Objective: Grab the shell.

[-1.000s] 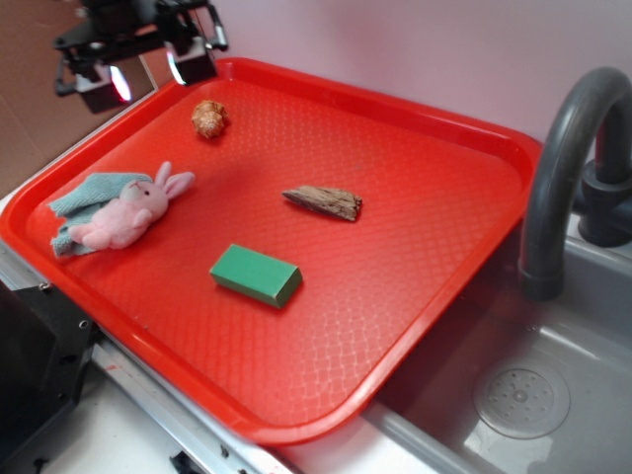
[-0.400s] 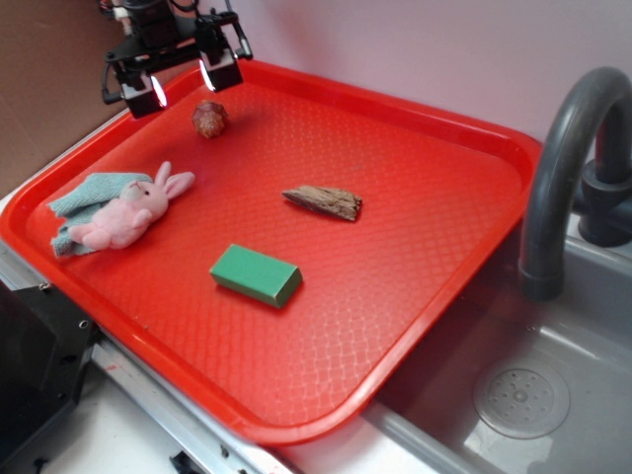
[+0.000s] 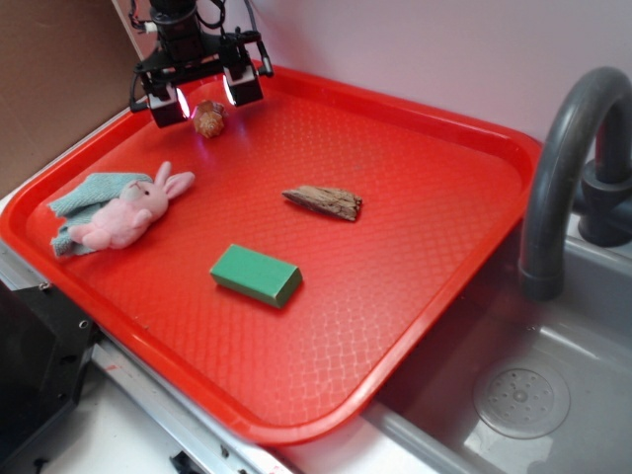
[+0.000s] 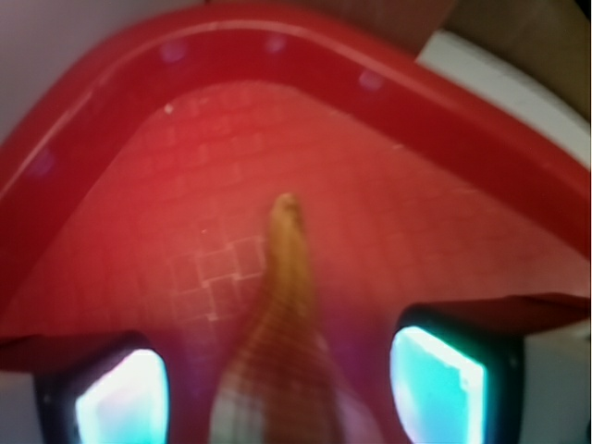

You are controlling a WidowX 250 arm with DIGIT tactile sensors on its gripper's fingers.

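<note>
Nearest the exterior camera, the red tray (image 3: 296, 395) is overhanging the edge of the counter (image 3: 128, 434) and jutting partly over the sink (image 3: 553, 385), with the dark faucet (image 3: 563, 158) arching up at the right. A green block (image 3: 255, 275) is lying in the tray's near half. Further back, a flat brown wood piece (image 3: 324, 202) is resting near the middle, and a pink plush rabbit (image 3: 128, 212) is lying on a teal cloth (image 3: 84, 197) at the left side. All of these are sitting well apart from the target, so nothing is crowding the approach.

At the far left corner, the shell (image 3: 208, 118) is sitting on the tray floor close to the rim. The pincer (image 3: 206, 97) is hanging over it with its fingers spread apart, one pad to each side, so the shell is lying in the gap between them; that straddling stance looks chosen so a simple squeeze would catch it. In the wrist view the shell (image 4: 291, 314) is showing as a blurred tan shape rising between the two lit pads (image 4: 435, 370), with the tray's corner rim curving beyond. Whether the pads are low enough to grip is hard to judge.
</note>
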